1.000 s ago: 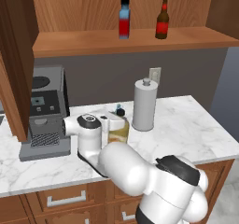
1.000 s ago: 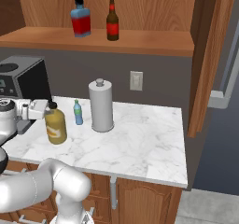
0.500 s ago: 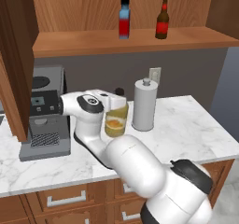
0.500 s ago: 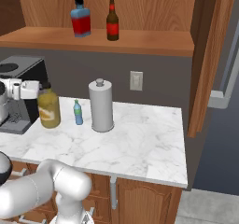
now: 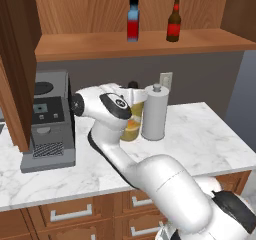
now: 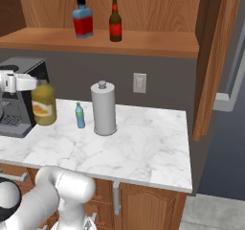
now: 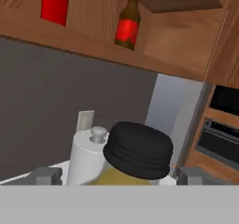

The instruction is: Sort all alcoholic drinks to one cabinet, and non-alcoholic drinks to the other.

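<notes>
- Step in hand, by judgement: carrying orange-yellow juice bottle (image 6: 44,104) over marble counter (image 6: 143,147), between coffee machine (image 5: 50,119) and paper-towel roll (image 6: 104,108).
- Gripper (image 7: 116,177) spread wide, one tip either side of ribbed black cap (image 7: 138,149); bottle gripped.
- Next: carry on, keeping hold of rounded body.
- Squarish blue bottle (image 6: 82,17) and slim brown bottle (image 6: 115,21) upright on wood-grain cabinet shelf (image 6: 158,43).

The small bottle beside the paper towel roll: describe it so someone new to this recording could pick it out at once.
Start at the white marble counter and find the tall paper towel roll standing near the wall. Just left of it in the right base view stands the small bottle. It is slim, light blue with a green cap, far smaller than the round orange-yellow juice bottle further left.
</notes>
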